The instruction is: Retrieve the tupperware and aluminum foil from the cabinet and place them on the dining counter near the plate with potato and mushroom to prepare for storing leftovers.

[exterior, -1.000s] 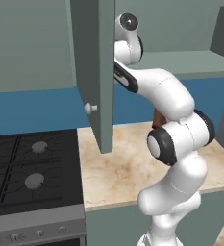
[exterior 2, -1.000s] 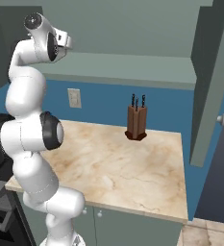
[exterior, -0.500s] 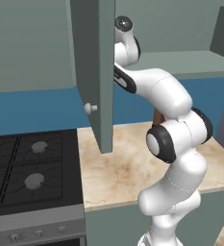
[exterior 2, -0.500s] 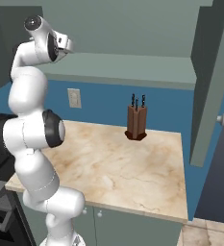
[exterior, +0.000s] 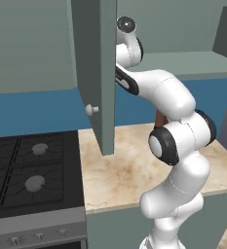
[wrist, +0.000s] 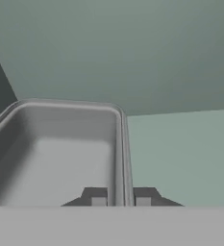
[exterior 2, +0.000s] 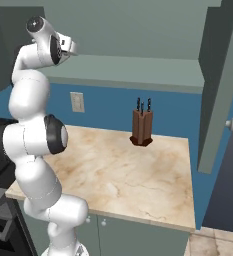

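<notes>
My claw closed on tub wall, one finger inside tub, other outside against rim. Tub sits on pale green shelf inside cabinet. Cabinet door swung open, white knob facing stove. My arm reaches up behind door into cabinet. Below cabinet: marbled tabletop, knife block at its back near blue wall.
</notes>
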